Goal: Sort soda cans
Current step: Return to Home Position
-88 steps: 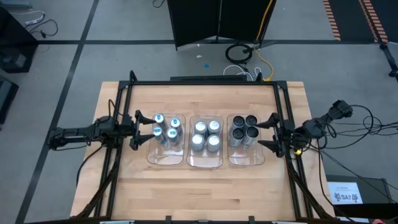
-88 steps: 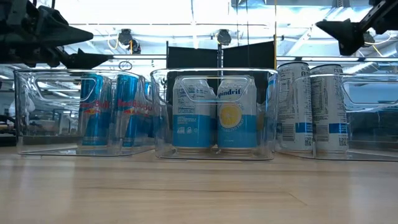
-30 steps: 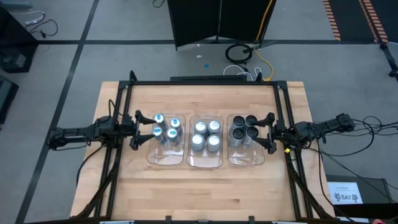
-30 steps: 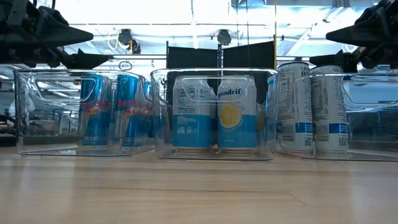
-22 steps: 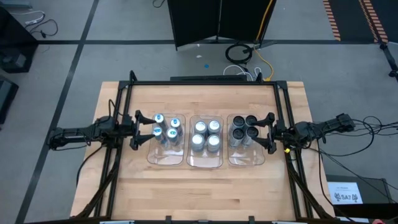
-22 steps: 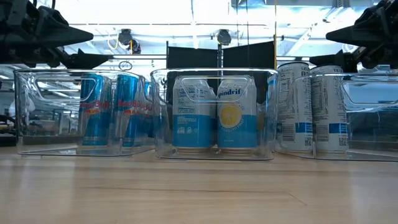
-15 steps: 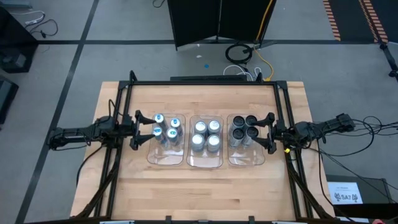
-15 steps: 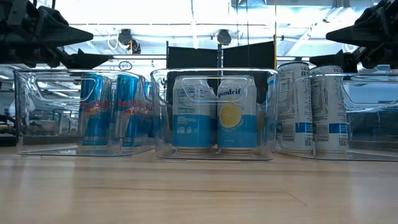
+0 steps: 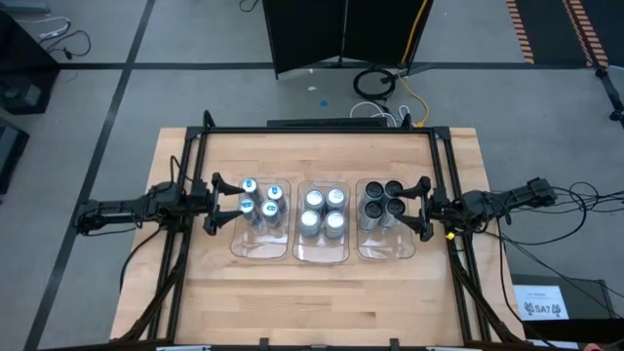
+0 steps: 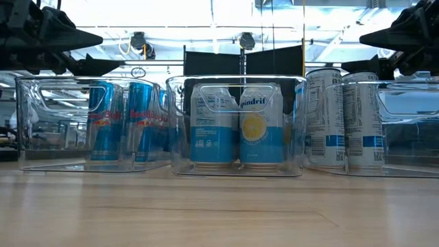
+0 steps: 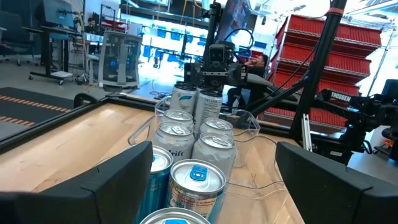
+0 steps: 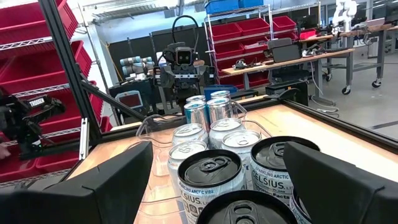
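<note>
The soda cans stand upright in three clear trays across the table's middle. Blue-tabbed cans (image 9: 261, 200) fill the left tray (image 9: 255, 246), plain silver-topped cans (image 9: 323, 212) the middle tray (image 9: 323, 253), and dark-topped cans (image 9: 383, 203) the right tray (image 9: 387, 249). My left gripper (image 9: 220, 205) hangs level and open just left of the left tray, above its rim; the blue-tabbed cans (image 11: 198, 177) lie ahead of its fingers. My right gripper (image 9: 421, 207) hangs level and open with its fingertips over the right tray's right edge, facing the dark-topped cans (image 12: 214, 168). Nothing is between either pair of fingers.
A black frame (image 9: 322, 130) borders the wooden table (image 9: 322, 302) at the far side and runs along both sides under the arms. Bare wood lies in front of and behind the trays. In the low view the grippers (image 10: 89, 51) (image 10: 374, 51) stand higher than the tray rims.
</note>
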